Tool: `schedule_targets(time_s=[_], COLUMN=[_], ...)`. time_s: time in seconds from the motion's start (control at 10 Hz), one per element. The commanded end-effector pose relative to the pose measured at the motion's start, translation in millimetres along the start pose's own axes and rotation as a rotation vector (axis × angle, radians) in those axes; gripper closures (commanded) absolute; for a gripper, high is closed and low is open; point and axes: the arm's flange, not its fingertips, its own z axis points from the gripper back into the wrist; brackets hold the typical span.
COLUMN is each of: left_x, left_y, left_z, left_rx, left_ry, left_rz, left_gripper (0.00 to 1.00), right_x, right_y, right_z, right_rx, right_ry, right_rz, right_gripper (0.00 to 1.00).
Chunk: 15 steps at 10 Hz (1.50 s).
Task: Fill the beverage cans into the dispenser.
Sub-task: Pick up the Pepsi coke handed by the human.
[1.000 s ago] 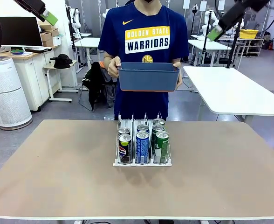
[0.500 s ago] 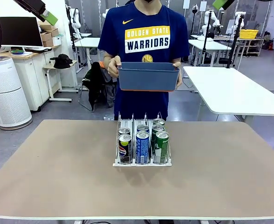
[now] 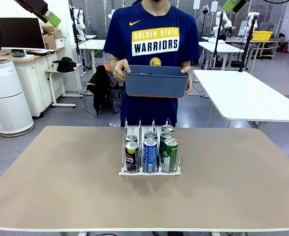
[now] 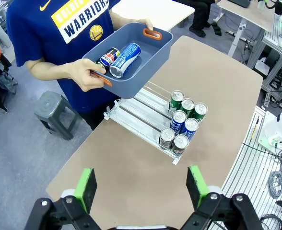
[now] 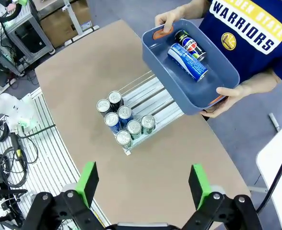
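The dispenser [image 3: 140, 127] stands mid-table with several beverage cans in its front end: a black one [image 3: 131, 156], a blue one [image 3: 150, 155] and a green one [image 3: 170, 154] lead the lanes. A person behind the table holds a blue-grey tub [image 3: 157, 84] at chest height. From the left wrist view, the tub [image 4: 161, 45] carries a black can [image 4: 110, 56] and a blue can [image 4: 125, 52]. My left gripper [image 4: 141, 187] hangs open high above the table, empty. My right gripper [image 5: 143, 184] is likewise open and empty, high to the right of the dispenser [image 5: 155, 98].
The back halves of the dispenser lanes [image 4: 136, 112] are bare. Wide tabletop [image 3: 61, 167] lies free on both sides. In the front view, my left gripper [image 3: 50, 17] sits at the top left corner and my right gripper [image 3: 232, 6] at the top edge.
My right gripper has risen from the upper right to the picture's top edge. The left arm, the tub and the cans have stayed put.
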Motion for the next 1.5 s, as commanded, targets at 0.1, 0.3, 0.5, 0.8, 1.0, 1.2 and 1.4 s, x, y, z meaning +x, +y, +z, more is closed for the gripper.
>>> schedule_targets(time_s=[0.1, 0.3, 0.5, 0.8, 1.0, 1.2, 1.4], left_x=[-1.2, -1.2, -1.2, -1.2, -1.2, -1.2, -1.2], left_y=[-1.5, -1.5, -1.5, -1.5, -1.5, -1.5, -1.5], left_z=[-0.4, -0.4, -0.4, -0.4, -0.4, -0.4, -0.4], left_rx=[0.002, 0.002, 0.002, 0.002, 0.002, 0.002, 0.002], left_ry=[0.005, 0.005, 0.005, 0.005, 0.005, 0.005, 0.005], left_rz=[0.000, 0.000, 0.000, 0.000, 0.000, 0.000, 0.000], left_gripper=[0.00, 0.00, 0.00, 0.00, 0.00, 0.00, 0.00], right_x=[-1.2, -1.2, -1.2, -1.2, -1.2, -1.2, -1.2], right_y=[3.0, 3.0, 3.0, 3.0, 3.0, 3.0, 3.0], right_z=[3.0, 3.0, 3.0, 3.0, 3.0, 3.0, 3.0], right_rx=[-0.002, -0.002, -0.002, -0.002, -0.002, -0.002, -0.002], right_ry=[-0.003, -0.003, -0.003, -0.003, -0.003, -0.003, -0.003], right_rz=[0.002, 0.002, 0.002, 0.002, 0.002, 0.002, 0.002], right_gripper=[0.00, 0.00, 0.00, 0.00, 0.00, 0.00, 0.00])
